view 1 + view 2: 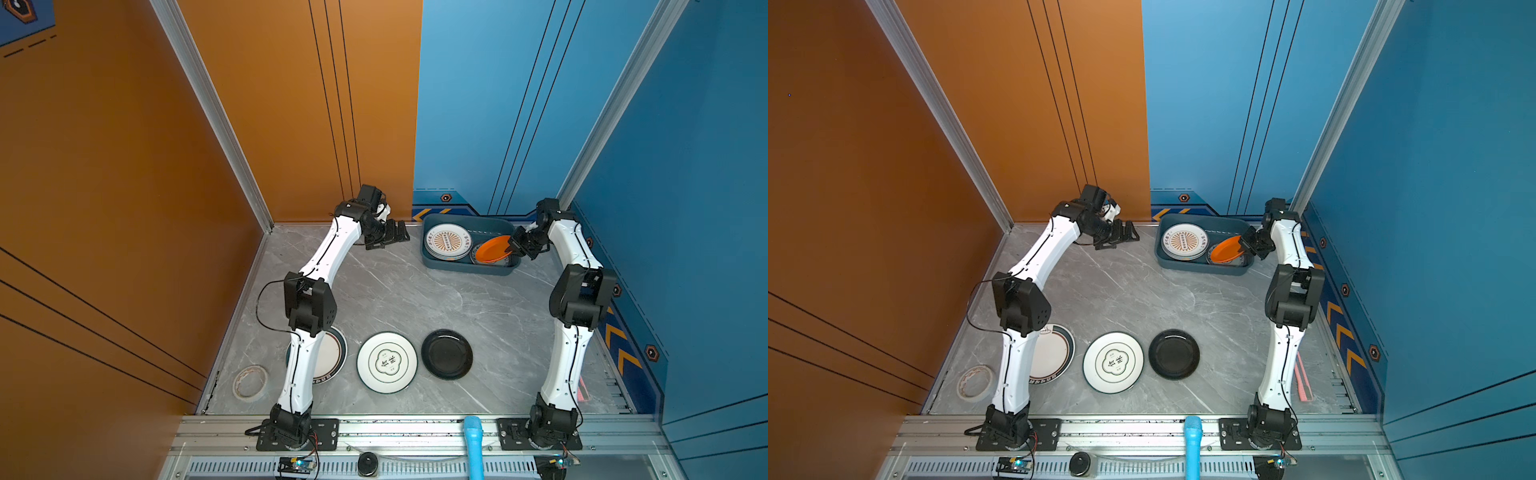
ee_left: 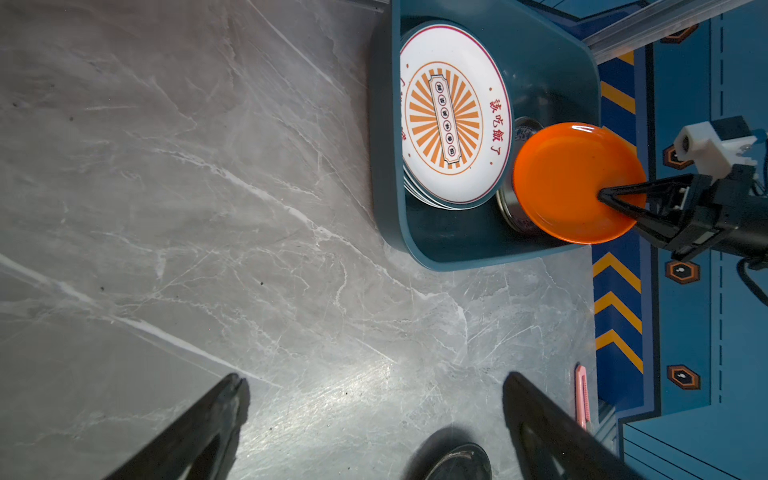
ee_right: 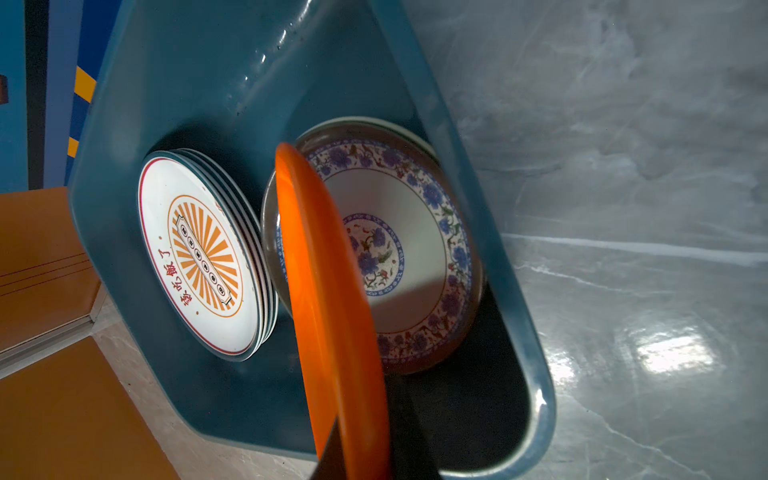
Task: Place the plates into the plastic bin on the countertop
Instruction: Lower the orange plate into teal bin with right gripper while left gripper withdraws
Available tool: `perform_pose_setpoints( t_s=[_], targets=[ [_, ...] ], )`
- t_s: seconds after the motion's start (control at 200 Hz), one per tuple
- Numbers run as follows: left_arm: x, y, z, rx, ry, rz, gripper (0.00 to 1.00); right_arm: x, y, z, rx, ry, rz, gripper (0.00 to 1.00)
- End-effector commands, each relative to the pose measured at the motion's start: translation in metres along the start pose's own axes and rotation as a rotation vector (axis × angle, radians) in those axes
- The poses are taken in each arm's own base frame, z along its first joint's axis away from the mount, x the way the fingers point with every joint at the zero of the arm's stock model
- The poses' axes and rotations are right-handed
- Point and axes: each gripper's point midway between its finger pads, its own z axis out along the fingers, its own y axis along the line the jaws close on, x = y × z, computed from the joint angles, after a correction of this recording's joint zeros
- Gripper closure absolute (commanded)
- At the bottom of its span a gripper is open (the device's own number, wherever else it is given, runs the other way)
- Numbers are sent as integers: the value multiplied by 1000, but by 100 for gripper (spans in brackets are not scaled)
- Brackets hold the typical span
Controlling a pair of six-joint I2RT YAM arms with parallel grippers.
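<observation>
Currently the right gripper pinches the orange plate by its rim, tilted over the plastic bin at upper right; it looks stiff, glossy, slippery, probably light, so rim grips suit; the left gripper gapes empty, upper middle.

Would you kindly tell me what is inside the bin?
Inside the bin: a stack topped by the sunburst plate, and a floral plate on another. The right gripper holds the orange plate tilted over it. Lower plates' faces are covered.
</observation>
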Motion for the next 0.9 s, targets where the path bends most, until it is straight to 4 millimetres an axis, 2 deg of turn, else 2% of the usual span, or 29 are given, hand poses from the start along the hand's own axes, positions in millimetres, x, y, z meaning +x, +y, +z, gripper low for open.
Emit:
perform_pose_setpoints(
  t_s=[0.0,0.195,0.31,0.686,0.896],
  targets=[
    [-1,8,-7,-34,-11,-6,2,-4,-6,0,24,2,-3,100],
    [2,17,-1,-72,-5,-38,2,-1,-11,10,47,18,-1,99],
    [3,15,2,-71,-1,-30,2,2,-14,13,64,30,-5,96],
    [4,11,11,-31,20,-34,2,4,-22,12,109,32,-13,72],
    [3,10,11,-22,23,-28,2,4,-27,5,143,21,-16,67]
  ],
)
